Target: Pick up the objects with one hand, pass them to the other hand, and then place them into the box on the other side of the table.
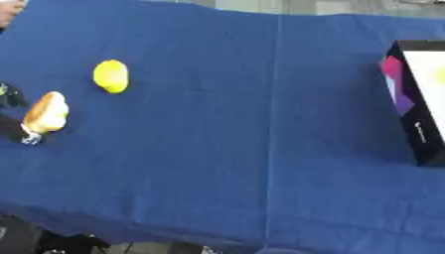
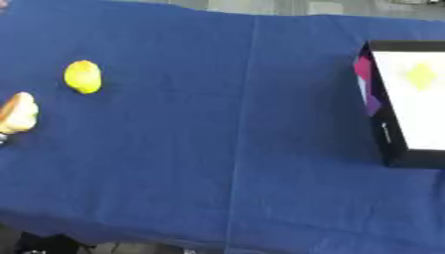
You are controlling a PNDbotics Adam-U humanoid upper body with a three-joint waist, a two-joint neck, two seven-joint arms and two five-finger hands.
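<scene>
The left hand (image 1: pixel 12 130) shows only at the edge, far left of the box (image 2: pixel 387 144), beside or under a bread roll (image 1: pixel 46 113); whether its fingers grasp it I cannot tell. A lemon (image 1: pixel 111 76) lies just beyond the roll, probably waiting its turn. A blue cloth (image 1: pixel 243 149) covers the bench.

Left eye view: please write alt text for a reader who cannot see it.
At the left edge the robot's left hand holds a tan, bread-like object just above a blue tablecloth. A yellow lemon-like fruit lies on the cloth nearby, and a black box with a white inside sits at the right edge.
</scene>
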